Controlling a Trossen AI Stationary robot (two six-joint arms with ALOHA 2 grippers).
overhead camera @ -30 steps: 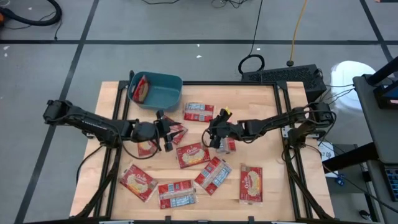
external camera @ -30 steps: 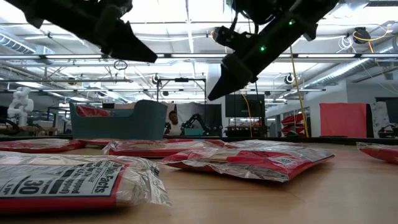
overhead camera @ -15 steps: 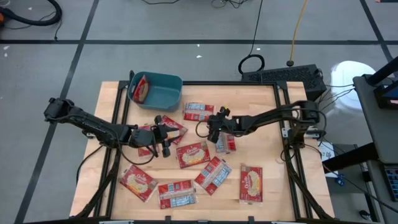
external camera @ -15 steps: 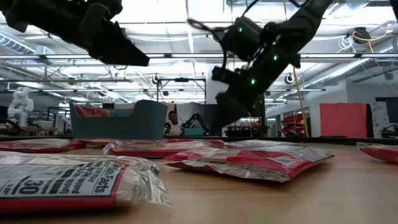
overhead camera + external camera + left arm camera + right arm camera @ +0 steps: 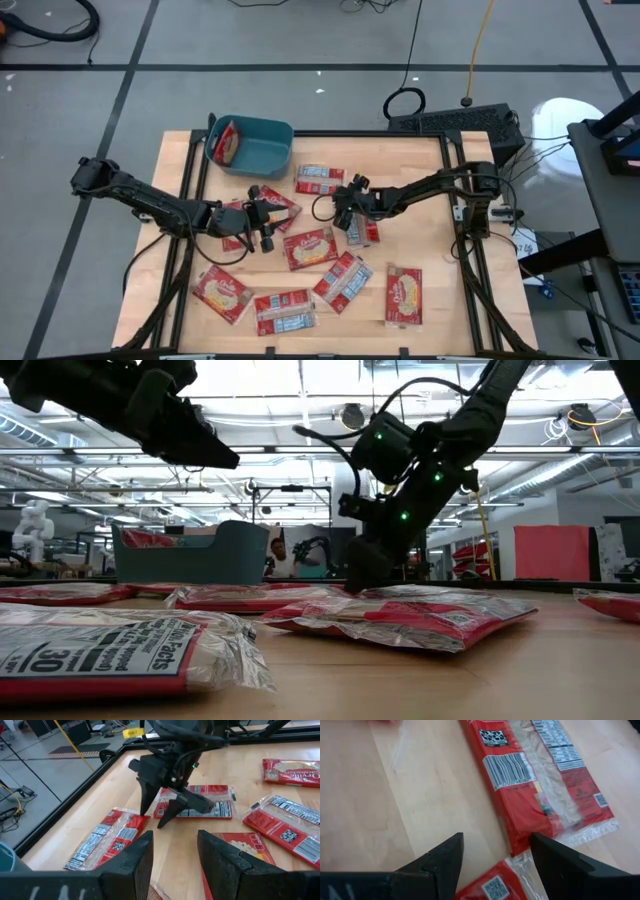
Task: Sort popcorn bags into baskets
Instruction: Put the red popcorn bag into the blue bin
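Several red popcorn bags lie flat on the wooden table [image 5: 430, 180], among them one [image 5: 320, 180] near the basket and one [image 5: 310, 248] at the middle. The teal basket [image 5: 255, 150] stands at the far left with one bag [image 5: 225, 145] leaning inside it. My right gripper [image 5: 330, 208] is open and low over bare wood, between a print-side-up bag [image 5: 535, 795] and the corner of another [image 5: 495, 880]; it also shows in the left wrist view [image 5: 155, 817]. My left gripper [image 5: 270, 222] is open, higher up [image 5: 215, 455], with nothing between its fingers [image 5: 175, 855].
More bags lie along the near edge [image 5: 222, 293], [image 5: 285, 312], [image 5: 345, 280], [image 5: 405, 295]. A black frame rail [image 5: 300, 133] runs round the table. Bare wood shows at the right side [image 5: 420, 235]. A person sits far off in the room [image 5: 275, 555].
My right gripper has come down from well above the table to just over the bags, shifting a little toward the far edge and tipping further downward, still open. My left gripper has moved slightly toward the near edge, then kept still. No bag has moved.
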